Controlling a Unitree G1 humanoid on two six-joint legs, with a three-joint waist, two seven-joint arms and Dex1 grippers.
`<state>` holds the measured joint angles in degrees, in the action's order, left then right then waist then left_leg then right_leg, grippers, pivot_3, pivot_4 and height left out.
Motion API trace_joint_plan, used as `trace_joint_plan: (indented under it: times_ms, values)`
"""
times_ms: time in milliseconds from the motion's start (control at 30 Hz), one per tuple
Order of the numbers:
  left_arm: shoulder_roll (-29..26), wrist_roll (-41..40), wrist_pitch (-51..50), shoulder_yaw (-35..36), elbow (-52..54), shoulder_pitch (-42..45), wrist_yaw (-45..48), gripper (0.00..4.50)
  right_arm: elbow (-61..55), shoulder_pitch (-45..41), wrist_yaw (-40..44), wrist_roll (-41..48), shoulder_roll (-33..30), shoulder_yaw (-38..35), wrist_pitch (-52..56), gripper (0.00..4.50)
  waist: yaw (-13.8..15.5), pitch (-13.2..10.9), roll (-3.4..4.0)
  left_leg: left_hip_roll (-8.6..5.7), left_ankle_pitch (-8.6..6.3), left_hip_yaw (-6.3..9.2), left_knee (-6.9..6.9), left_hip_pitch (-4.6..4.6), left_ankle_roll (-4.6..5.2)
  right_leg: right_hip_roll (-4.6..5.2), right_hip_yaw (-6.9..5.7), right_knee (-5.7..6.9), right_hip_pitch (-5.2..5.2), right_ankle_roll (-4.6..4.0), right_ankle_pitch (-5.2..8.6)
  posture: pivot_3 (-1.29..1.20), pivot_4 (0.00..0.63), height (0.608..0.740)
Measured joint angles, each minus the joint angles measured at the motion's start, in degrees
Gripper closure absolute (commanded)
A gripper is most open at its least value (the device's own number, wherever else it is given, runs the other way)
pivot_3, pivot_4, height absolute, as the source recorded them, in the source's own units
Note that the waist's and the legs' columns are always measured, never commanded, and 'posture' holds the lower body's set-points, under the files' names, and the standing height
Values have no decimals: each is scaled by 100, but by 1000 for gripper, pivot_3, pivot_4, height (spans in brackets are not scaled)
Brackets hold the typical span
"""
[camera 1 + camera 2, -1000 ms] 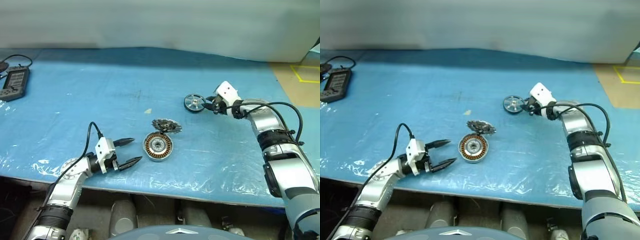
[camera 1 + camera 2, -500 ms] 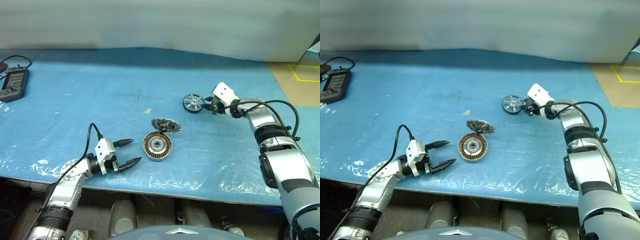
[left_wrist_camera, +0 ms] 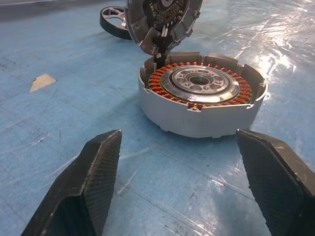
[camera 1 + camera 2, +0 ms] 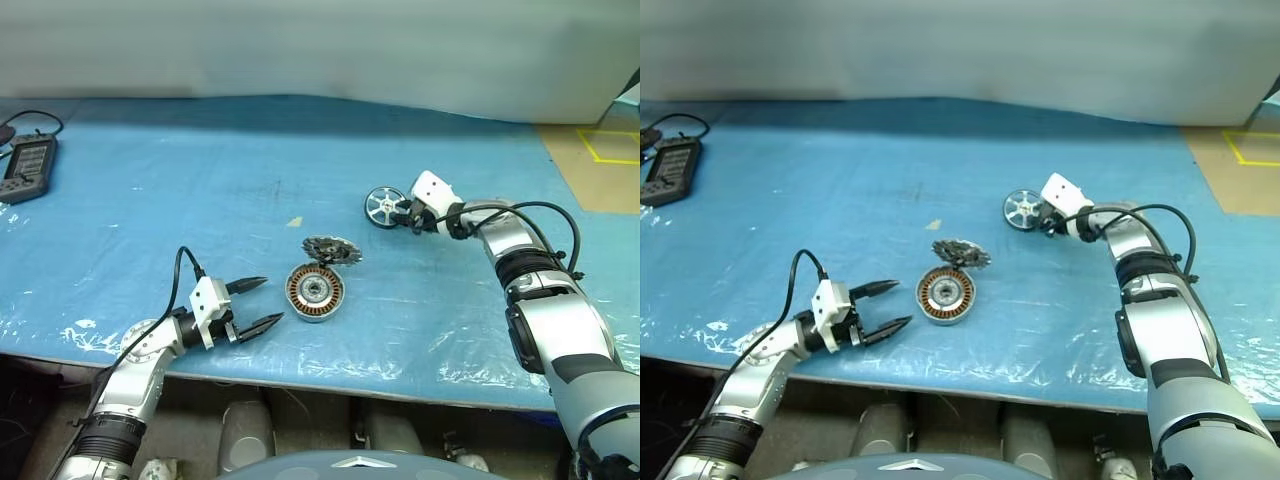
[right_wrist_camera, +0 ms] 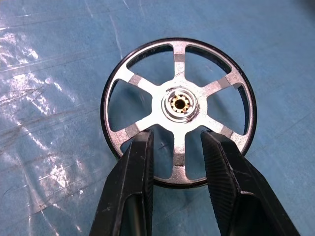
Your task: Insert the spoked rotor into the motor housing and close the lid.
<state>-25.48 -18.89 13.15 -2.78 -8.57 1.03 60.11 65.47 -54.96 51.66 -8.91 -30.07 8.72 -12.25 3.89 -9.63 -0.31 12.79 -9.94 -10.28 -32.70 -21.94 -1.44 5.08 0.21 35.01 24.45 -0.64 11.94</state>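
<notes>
The motor housing (image 4: 316,293), a metal ring with copper windings, lies on the blue sheet near the table's front. Its dark toothed lid (image 4: 333,249) stands tilted open at the far side, also seen in the left wrist view as the lid (image 3: 162,19) over the housing (image 3: 203,98). My left gripper (image 4: 262,303) rests open just left of the housing, not touching it. Further back and to the right, the shiny spoked rotor (image 4: 383,205) is tipped up off the sheet. My right gripper (image 5: 177,135) is part open at the rotor (image 5: 178,105), its fingers straddling one spoke below the hub.
A black handheld device (image 4: 28,168) with a cable lies at the far left. A small tan scrap (image 4: 296,222) sits on the sheet behind the housing. The table's front edge (image 4: 330,385) runs close under the left gripper. Yellow tape (image 4: 612,150) marks the far right.
My right gripper has shifted a little to the left with the rotor, rolling slightly. The left gripper, housing and lid have stayed put.
</notes>
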Motion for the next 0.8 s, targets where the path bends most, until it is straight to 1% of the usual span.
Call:
trace_joint_plan:
  times_ms: [133, 200, 233, 333, 567, 633, 700, 800]
  values:
    - [0, 3, 0, 0, 43, -48, -56, 607, 74, -40, -5, -53, 0, 0, -23, 2910, -1, 0, 0, 1, 0, 0, 0, 0, 0, 0, 0, 0, 0, 0, 0, 0, 150, 740]
    - [0, 6, 2, 0, 42, -83, -63, 607, 98, -47, -7, -70, 0, -3, -24, 3325, 0, 0, 0, 0, 0, 0, 0, 0, 0, 0, 0, 0, 0, 0, 0, 0, 150, 740]
    - [0, 9, 4, 0, 42, -93, -66, 607, 111, -48, -8, -75, 0, -3, -24, 3446, 0, 0, 0, 0, 0, 0, 0, 1, 0, 0, 0, 0, 0, 0, 0, 0, 150, 740]
    - [1, 10, 10, 0, 41, -98, -66, 607, 159, -48, -14, -86, 10, -12, -24, 4431, 0, 0, 0, 0, 0, 0, 0, 0, 0, 0, 0, 0, 0, 0, 0, 0, 150, 740]
    - [20, 13, 32, 0, -11, -34, -54, 607, 192, -16, -50, -26, 30, -146, -4, 4473, 1, 0, 0, 0, 0, 0, 0, 0, 0, 0, 0, 0, 0, 0, 0, 0, 150, 740]
    - [22, 15, 43, 0, -34, 14, -40, 607, 164, 90, -50, 88, 7, -288, -2, 4473, 10, 0, 0, 0, 0, 0, 0, -1, 0, 1, 0, -1, 0, 0, 0, 0, 150, 740]
    - [37, 15, 82, -2, -73, 58, -18, 607, 4, 286, 41, 254, -90, -426, -2, 4473, 25, 0, 1, -1, 0, 0, 0, -5, 0, 2, -1, -3, 0, 0, 0, 0, 150, 740]
    - [77, 14, 142, -10, -209, 121, 62, 607, -613, 841, 457, 603, -394, -703, 24, 4473, 39, -1, 1, -2, 0, 0, 2, -9, 1, 2, -1, -11, 0, 0, 0, 0, 150, 740]
